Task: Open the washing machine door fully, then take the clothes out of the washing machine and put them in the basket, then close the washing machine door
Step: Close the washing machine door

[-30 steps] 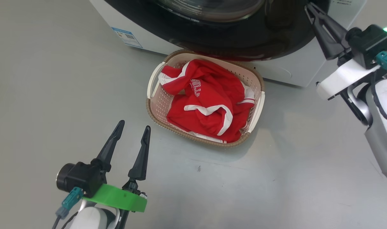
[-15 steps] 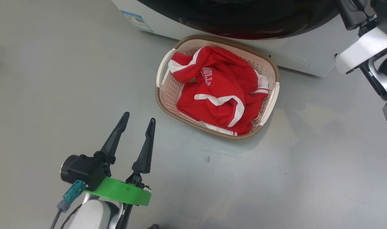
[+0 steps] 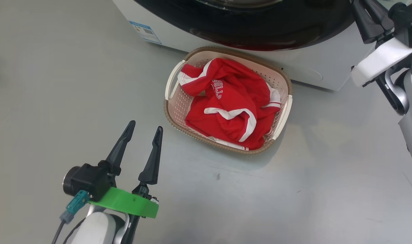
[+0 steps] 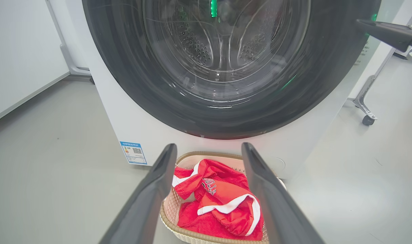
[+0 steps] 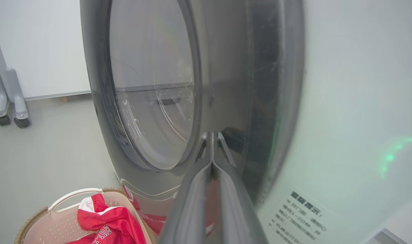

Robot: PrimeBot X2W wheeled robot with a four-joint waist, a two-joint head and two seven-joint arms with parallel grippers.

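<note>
The washing machine (image 3: 314, 67) stands at the top of the head view, and the washing machine door (image 3: 260, 30) lies against its front. Through the door glass (image 4: 223, 51) the steel drum shows. On the floor before it sits the basket (image 3: 172, 117), with the red clothes (image 3: 229, 101) heaped inside. My left gripper (image 3: 144, 126) hovers open over the floor to the basket's left, holding nothing. My right gripper (image 5: 212, 136) is shut, its tips at the door's right rim beside a dark recess (image 5: 234, 139).
A blue sticker (image 3: 145, 32) marks the machine's lower left corner. Wheeled stand legs (image 5: 9, 112) stand left of the machine and a caster (image 4: 367, 118) to its right. Bare grey floor (image 3: 294, 186) spreads in front of the basket.
The head camera has shifted, so the whole picture slid. The basket and clothes lie as before. The left gripper stays open and the right stays shut near the door's rim.
</note>
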